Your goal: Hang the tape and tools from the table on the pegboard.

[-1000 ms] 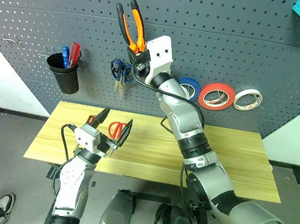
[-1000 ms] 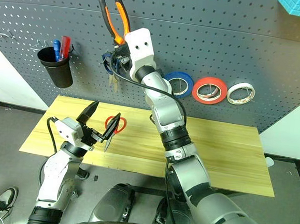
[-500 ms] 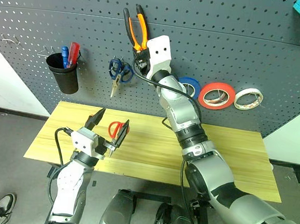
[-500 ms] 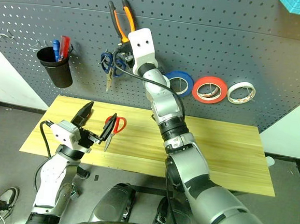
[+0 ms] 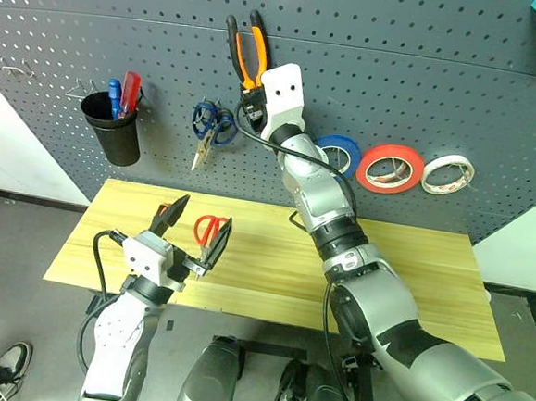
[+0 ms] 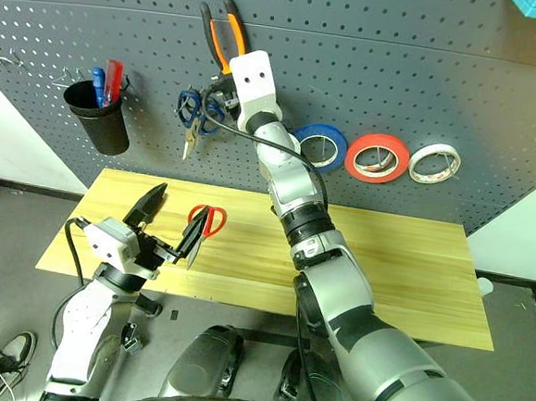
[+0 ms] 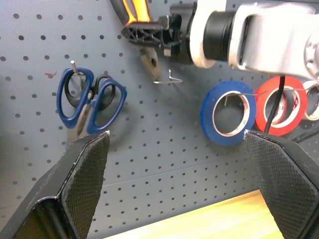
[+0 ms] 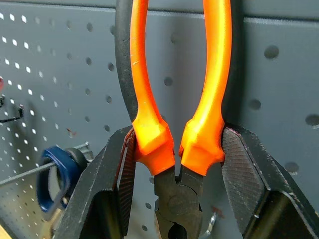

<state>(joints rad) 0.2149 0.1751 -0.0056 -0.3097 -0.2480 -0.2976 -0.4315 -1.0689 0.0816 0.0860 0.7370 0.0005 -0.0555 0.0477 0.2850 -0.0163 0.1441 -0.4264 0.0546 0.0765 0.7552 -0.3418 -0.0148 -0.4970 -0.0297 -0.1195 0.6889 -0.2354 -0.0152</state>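
My right gripper is shut on the orange-and-black pliers, handles upward, held high against the dark grey pegboard. In the right wrist view its fingers clamp the pliers just below the handles. The blue tape hangs on the pegboard to the right of that gripper. Red-handle scissors lie on the wooden table. My left gripper hovers open and empty in front of them.
Blue-handle scissors hang left of the pliers. A bare hook sticks out just under the pliers' nose. A black cup with a blue and a red screwdriver hangs at far left. Red and white tape rolls hang at right.
The right gripper has carried the pliers closer in to the pegboard. The left gripper has stayed open in about the same place.
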